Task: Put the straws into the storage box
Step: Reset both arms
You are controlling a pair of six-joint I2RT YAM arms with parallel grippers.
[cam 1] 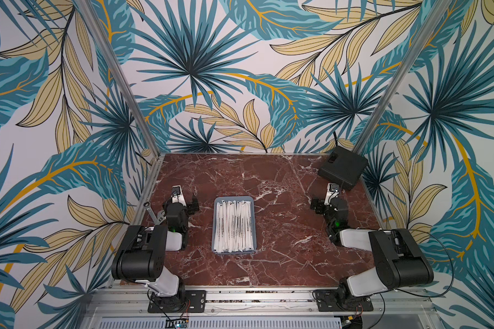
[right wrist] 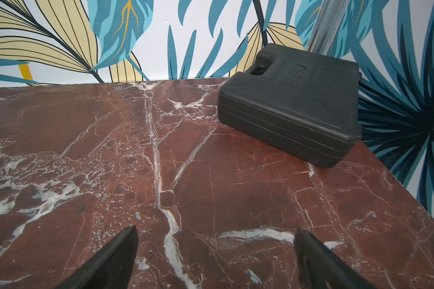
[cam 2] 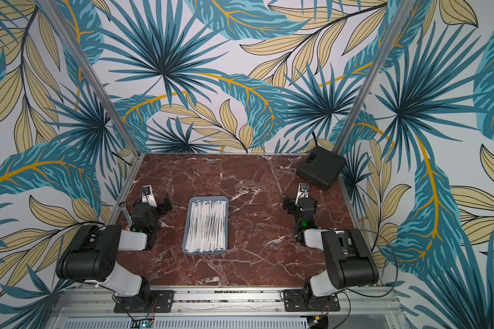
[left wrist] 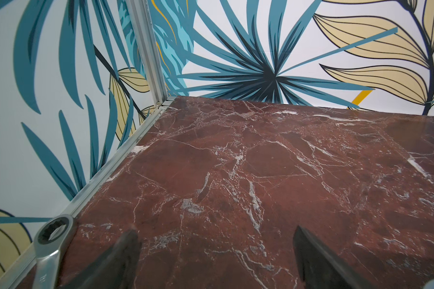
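- Apparently finished: the straws (cam 1: 234, 225) lie side by side in the storage box (cam 1: 214, 228), filling it from wall to wall, their lengths running away from the robot. In both top views no straw shows on the table (cam 1: 283, 182) outside it.
- Judged by look, each straw is very light, thin and bendy, and its flat paper wrapper is smooth and easy to crease or tear. Packed so close and lying flat, one would be hard to lift alone.
- A sensible hold would be a gentle pinch across the width near the middle of the length, so neither end droops. A grip at one end would likely let the rest sag or slip out.
- To the left of the box and apart from it, the left gripper (left wrist: 216, 252) hangs over bare table, jaws wide and holding nothing.
- To the right, well apart from the box, the right gripper (right wrist: 216, 250) does likewise: jaws spread wide, nothing between them.
- A wrench (left wrist: 50, 237) lies at the table's left edge, just beside the left gripper, and has no part in the job.
- Farthest off, a black case (right wrist: 291, 105) sits closed in the far right corner.
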